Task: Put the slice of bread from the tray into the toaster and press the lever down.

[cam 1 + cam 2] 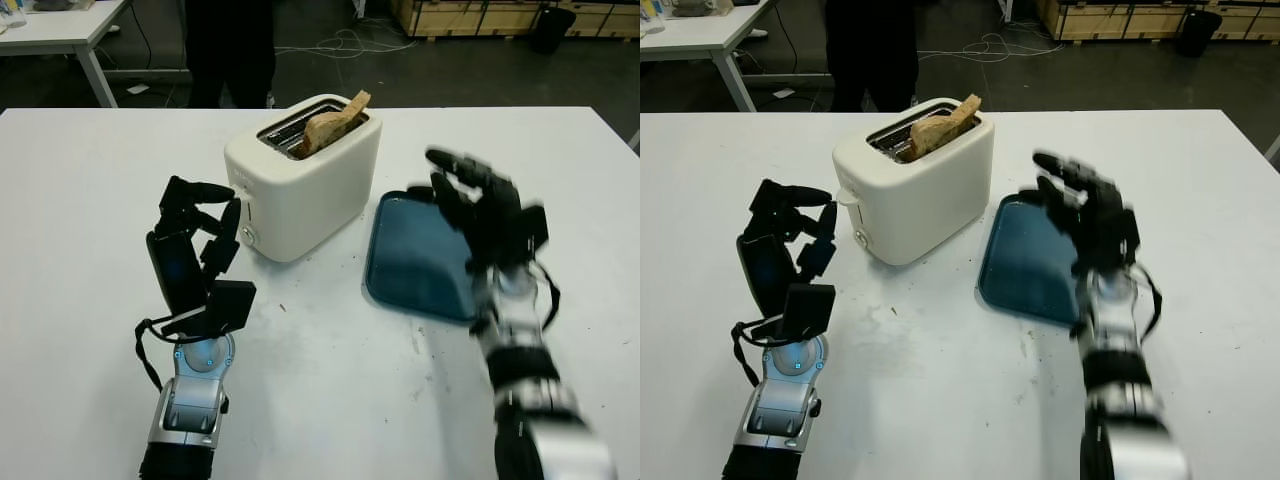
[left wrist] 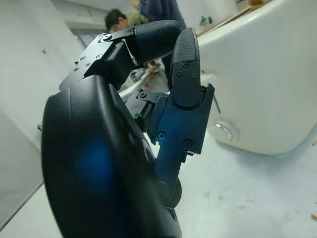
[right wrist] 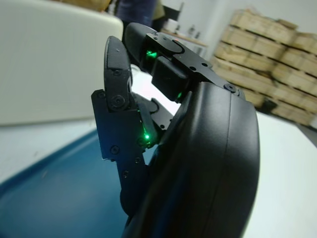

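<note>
A white toaster (image 1: 300, 190) stands mid-table. A slice of bread (image 1: 335, 122) leans tilted in its slot, its upper end sticking out. To the right lies the blue tray (image 1: 415, 255), with nothing on it. My left hand (image 1: 215, 215) is nearly closed, held upright just left of the toaster's front end, close to its knob (image 2: 224, 131) without touching. The lever (image 1: 845, 197) shows as a small white tab, high on that end. My right hand (image 1: 470, 190) hovers open over the tray's right part, blurred by motion, holding nothing.
A person in dark clothes (image 1: 230, 50) stands behind the table's far edge. Another white table (image 1: 60, 25) is at the back left, and wooden crates (image 1: 480, 15) at the back right. Bare tabletop lies in front of the toaster and tray.
</note>
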{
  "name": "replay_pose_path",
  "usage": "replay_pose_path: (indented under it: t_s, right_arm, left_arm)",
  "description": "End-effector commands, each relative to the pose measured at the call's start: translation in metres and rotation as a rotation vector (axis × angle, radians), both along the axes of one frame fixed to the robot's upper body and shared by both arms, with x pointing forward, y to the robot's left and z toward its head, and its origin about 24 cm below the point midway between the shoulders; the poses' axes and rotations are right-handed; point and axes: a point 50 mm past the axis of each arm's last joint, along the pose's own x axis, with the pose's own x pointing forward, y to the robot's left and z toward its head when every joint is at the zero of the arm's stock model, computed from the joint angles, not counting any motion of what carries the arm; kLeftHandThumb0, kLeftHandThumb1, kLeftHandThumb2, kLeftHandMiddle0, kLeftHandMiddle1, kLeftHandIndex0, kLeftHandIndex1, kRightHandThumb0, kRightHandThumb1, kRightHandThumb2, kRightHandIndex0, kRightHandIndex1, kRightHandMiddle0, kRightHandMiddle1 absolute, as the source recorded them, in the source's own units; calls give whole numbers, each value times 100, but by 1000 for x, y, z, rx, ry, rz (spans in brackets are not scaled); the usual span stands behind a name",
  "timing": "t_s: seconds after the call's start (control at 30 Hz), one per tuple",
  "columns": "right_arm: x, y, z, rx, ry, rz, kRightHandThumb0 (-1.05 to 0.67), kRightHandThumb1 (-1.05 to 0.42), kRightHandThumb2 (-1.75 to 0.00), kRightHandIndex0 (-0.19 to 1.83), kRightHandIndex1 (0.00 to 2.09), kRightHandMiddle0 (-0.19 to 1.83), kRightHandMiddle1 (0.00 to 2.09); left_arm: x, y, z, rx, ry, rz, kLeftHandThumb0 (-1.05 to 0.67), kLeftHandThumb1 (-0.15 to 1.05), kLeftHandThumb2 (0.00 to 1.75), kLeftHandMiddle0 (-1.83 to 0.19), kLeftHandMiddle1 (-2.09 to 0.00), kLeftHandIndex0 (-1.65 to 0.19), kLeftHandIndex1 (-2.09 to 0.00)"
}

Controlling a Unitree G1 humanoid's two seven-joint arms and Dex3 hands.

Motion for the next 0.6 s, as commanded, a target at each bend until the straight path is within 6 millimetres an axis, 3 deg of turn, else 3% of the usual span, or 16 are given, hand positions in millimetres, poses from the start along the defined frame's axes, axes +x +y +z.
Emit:
replay_pose_path:
  t_s: [0.0,0.17,0.33,0.47,0.57]
  right_arm:
    - [-19,8,4,-16,2,-10,-42,-92,-31,115,28,106,1]
    - [-38,14,13,-58,-35,-54,-43,-92,-29,115,27,107,1]
    - [-37,12,10,-118,-83,-96,-43,-92,-28,117,27,108,1]
    - [-29,11,-2,-215,-87,-131,-41,-92,-30,117,26,109,1]
    - [-24,15,-10,-243,-93,-146,-41,-92,-31,117,25,110,1]
  left_arm:
    - [5,1,5,18,-16,-13,-41,92,26,-74,-175,-56,-148]
    - [7,4,5,52,-5,1,-41,92,24,-75,-175,-57,-147]
    - [8,8,5,120,-5,24,-42,92,22,-74,-174,-58,-144]
    - [9,23,10,265,14,48,-41,92,22,-73,-163,-65,-121]
    - [14,44,26,457,52,39,-40,92,21,-77,-160,-83,-87]
